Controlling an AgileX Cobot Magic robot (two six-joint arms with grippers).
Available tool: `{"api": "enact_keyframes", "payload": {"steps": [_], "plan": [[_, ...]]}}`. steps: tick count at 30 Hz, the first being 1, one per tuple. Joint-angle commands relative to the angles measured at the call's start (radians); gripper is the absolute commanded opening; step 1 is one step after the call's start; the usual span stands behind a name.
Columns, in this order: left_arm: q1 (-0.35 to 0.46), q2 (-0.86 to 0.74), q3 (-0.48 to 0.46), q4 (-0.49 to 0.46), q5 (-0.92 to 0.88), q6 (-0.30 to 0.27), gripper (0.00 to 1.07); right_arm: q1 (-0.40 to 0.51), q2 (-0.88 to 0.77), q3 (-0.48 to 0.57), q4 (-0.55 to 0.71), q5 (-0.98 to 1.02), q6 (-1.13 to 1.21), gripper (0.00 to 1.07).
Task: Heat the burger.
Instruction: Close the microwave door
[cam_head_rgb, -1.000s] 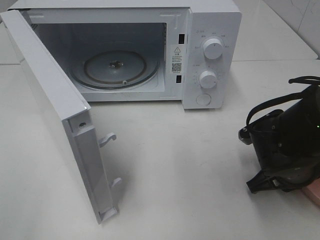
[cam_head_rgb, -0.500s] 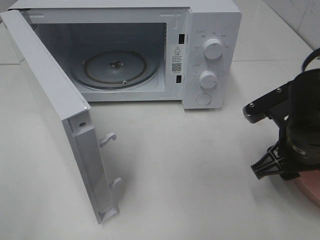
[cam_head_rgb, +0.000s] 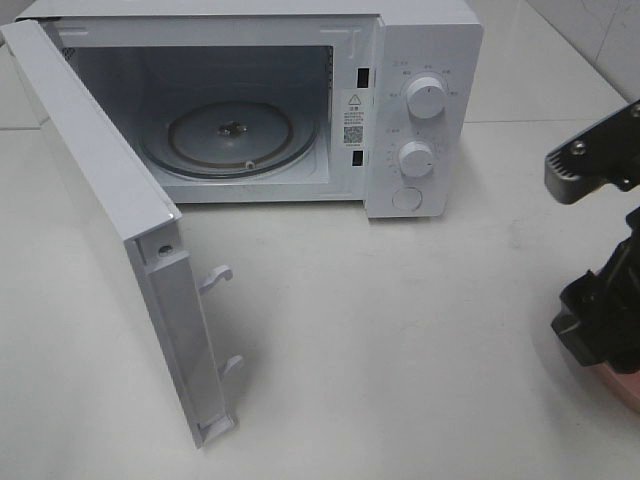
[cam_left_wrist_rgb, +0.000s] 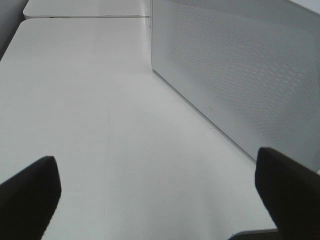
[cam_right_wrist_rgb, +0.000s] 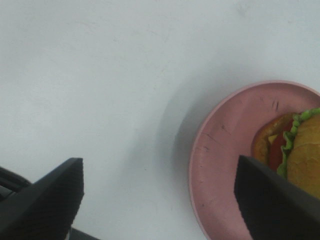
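Observation:
The burger (cam_right_wrist_rgb: 302, 152), with a golden bun, green lettuce, red tomato and yellow cheese, sits on a pink plate (cam_right_wrist_rgb: 225, 150) on the white table. My right gripper (cam_right_wrist_rgb: 160, 210) is open and empty above the table. One finger (cam_right_wrist_rgb: 272, 205) hangs over the plate's rim; the other is over bare table. In the high view only a sliver of the plate (cam_head_rgb: 630, 385) shows under my right arm (cam_head_rgb: 600, 320); the burger is hidden there. My left gripper (cam_left_wrist_rgb: 157, 200) is open and empty, beside the outer face of the microwave door (cam_left_wrist_rgb: 240, 75).
The white microwave (cam_head_rgb: 420, 110) stands at the back with its door (cam_head_rgb: 110, 230) swung wide open toward the front left. Its glass turntable (cam_head_rgb: 230, 135) is bare. Two knobs and a button are on its right panel.
My right arm has moved right and lifted in the high view, now mostly past the right edge. The microwave and its door have not moved.

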Motion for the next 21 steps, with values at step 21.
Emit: {"api": "enact_keyframes", "payload": {"steps": [21], "plan": [[0.003,-0.006,0.000,0.001,-0.013,-0.007,0.98,-0.006,-0.565,-0.005,0.126,0.367,-0.110,0.79]]}}
